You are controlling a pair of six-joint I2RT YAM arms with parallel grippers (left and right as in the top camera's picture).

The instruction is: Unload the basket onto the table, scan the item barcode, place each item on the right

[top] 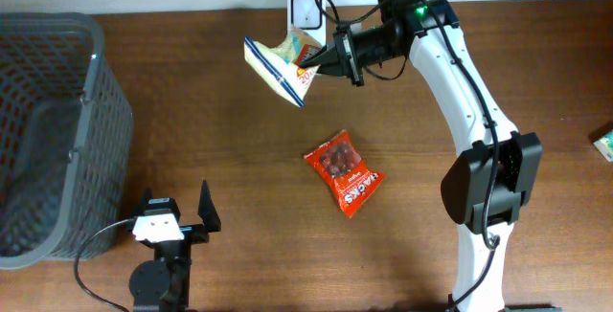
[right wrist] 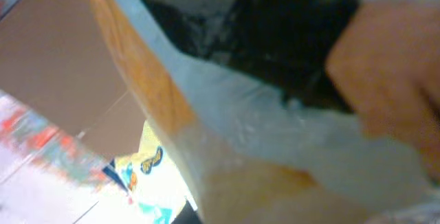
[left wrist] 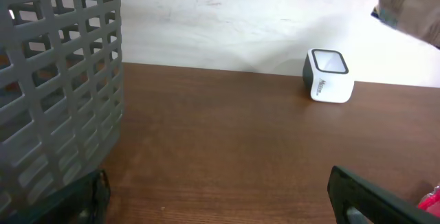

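Observation:
A white and yellow snack bag [top: 281,65] with a blue edge hangs in the air just in front of the small white scanner [top: 305,10] at the back of the table. My right gripper [top: 328,58] is shut on the bag's right end. In the right wrist view the bag [right wrist: 227,148] fills the frame in a blur and hides the fingers. The left wrist view shows the scanner [left wrist: 328,76] standing against the wall and a corner of the bag [left wrist: 412,7] at the top right. Near the front edge my left gripper [top: 178,218] rests open, with nothing between its fingers.
A grey mesh basket [top: 48,130] stands at the left, close beside the left gripper [left wrist: 220,200]. A red snack packet [top: 343,171] lies flat mid-table. A small green item [top: 604,144] sits at the right edge.

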